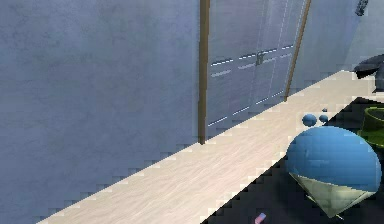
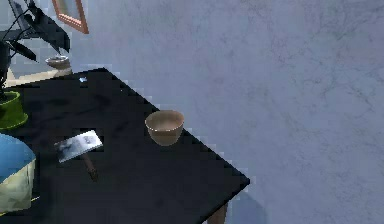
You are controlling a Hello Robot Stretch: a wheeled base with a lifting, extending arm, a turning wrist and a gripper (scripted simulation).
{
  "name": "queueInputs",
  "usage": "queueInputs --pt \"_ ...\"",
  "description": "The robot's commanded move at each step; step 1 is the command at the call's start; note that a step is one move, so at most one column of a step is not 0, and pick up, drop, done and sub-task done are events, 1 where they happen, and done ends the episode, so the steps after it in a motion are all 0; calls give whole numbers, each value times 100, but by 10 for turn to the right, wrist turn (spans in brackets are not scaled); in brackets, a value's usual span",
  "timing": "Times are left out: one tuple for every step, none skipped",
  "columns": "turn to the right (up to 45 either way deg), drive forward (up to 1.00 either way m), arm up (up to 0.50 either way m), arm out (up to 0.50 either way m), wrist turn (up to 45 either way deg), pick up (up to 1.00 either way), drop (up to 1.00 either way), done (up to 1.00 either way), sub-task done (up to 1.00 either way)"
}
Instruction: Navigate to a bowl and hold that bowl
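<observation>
One tan bowl [image 2: 164, 126] stands upright near the 3 o'clock edge of the black tabletop [image 2: 150, 185], one flat grey thing [image 2: 79, 146] lies at the bowl's 8 o'clock, and whether the jaws grip anything cannot be told

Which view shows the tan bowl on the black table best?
The arm side view: the tan bowl stands whole, upright on the black table. The forward view looks along the floor toward the doors.

The black counter [image 2: 150, 178] carries a tan bowl [image 2: 164, 127] near its far edge, a flat grey slab [image 2: 79, 146], and a green container [image 2: 10, 112].
</observation>
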Motion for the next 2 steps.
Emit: queueInputs --pt "0 0 50 0 0 0 0 0 0" --pt "0 0 38 0 0 0 0 0 0"
